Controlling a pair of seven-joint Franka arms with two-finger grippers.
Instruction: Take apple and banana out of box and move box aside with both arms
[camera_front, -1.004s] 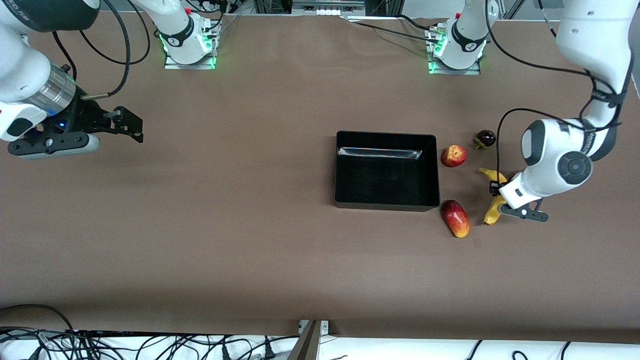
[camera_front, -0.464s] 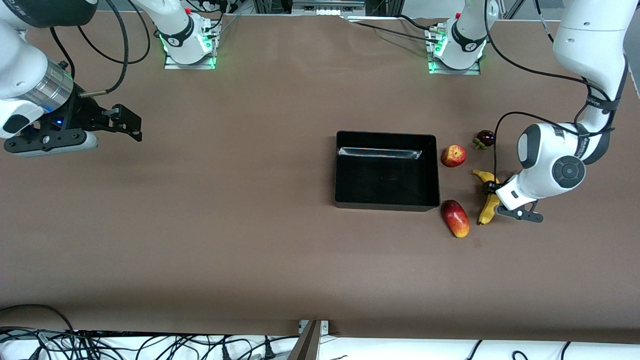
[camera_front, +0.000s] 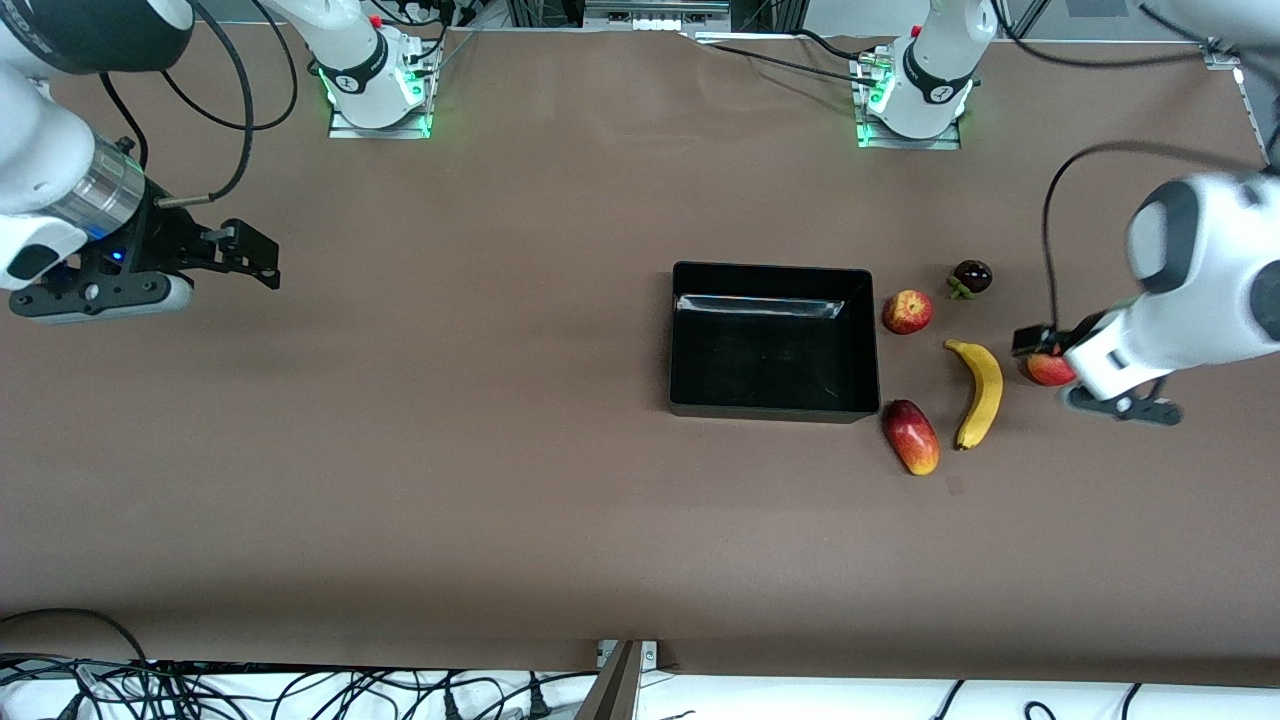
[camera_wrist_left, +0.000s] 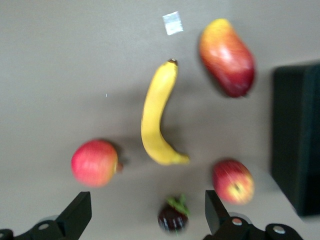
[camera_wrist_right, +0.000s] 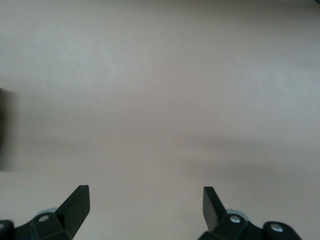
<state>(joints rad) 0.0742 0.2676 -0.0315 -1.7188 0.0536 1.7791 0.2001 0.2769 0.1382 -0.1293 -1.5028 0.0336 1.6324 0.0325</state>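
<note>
Two grippers, both hanging released over the desk (camera_front: 500, 450).
Left gripper (camera_wrist_left: 145, 212) above the fruit beside the banana (camera_front: 978, 392); right gripper (camera_front: 255, 260) waits.

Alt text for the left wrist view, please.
Open left pincer hangs over loose fruit on the table: a banana in the middle, with two apples, a mango, a dark purple fruit and the box at the edge.
</note>
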